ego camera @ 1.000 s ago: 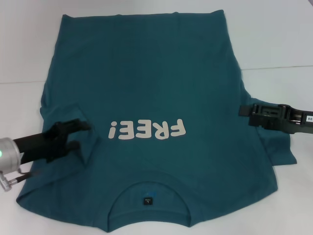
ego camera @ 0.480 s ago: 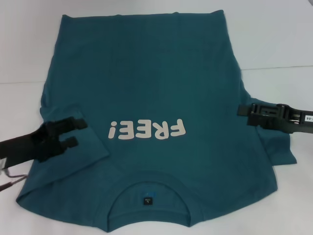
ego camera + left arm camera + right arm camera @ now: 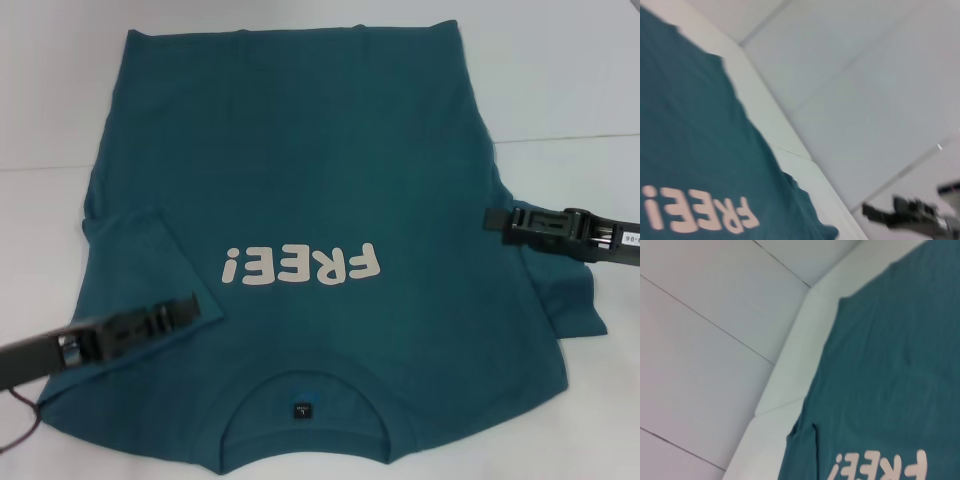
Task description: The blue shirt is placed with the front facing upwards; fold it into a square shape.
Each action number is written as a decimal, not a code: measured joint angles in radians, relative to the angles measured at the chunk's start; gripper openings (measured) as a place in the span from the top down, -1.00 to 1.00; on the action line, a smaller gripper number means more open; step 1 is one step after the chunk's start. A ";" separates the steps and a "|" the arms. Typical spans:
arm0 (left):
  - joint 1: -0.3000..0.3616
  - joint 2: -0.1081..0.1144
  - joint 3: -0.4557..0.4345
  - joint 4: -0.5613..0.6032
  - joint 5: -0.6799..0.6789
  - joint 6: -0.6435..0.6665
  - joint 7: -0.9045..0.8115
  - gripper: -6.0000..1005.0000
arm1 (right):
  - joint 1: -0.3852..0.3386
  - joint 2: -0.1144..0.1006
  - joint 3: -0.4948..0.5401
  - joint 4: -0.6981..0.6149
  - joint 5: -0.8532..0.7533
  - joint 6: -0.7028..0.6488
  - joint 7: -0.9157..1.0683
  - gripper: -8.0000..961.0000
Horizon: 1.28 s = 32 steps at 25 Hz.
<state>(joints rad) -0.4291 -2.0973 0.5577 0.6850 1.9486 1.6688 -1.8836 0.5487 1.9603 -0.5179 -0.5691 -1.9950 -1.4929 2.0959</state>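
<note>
— On the white tabletop, what's cut off?
— Nothing of the blue shirt. Left gripper over the folded sleeve, right gripper at its edge; jaws' spread: cannot tell.

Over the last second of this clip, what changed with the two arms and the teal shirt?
The left gripper swung toward the collar end of the teal-blue cotton T-shirt and turned edge-on; the folded-in left sleeve, earlier under its fingers, now lies uncovered, apparently let go. The right gripper crept slightly away from the collar at the shirt's right edge. The shirt's outline and cream "FREE!" lettering are unchanged.
</note>
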 joint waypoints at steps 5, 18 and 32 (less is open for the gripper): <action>0.030 -0.014 -0.002 0.000 -0.005 0.053 0.141 -0.44 | -0.010 -0.004 0.002 0.000 0.024 0.011 -0.004 -0.47; 0.052 -0.028 -0.006 -0.026 -0.085 0.061 0.158 -0.44 | -0.053 -0.154 0.009 -0.081 -0.111 -0.011 0.283 -0.47; 0.075 -0.037 -0.053 -0.030 -0.122 0.083 0.160 -0.44 | 0.020 -0.145 0.035 -0.117 -0.397 0.093 0.438 -0.40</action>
<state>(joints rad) -0.3544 -2.1340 0.5049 0.6550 1.8271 1.7520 -1.7237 0.5685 1.8156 -0.4834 -0.6864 -2.3922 -1.4002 2.5344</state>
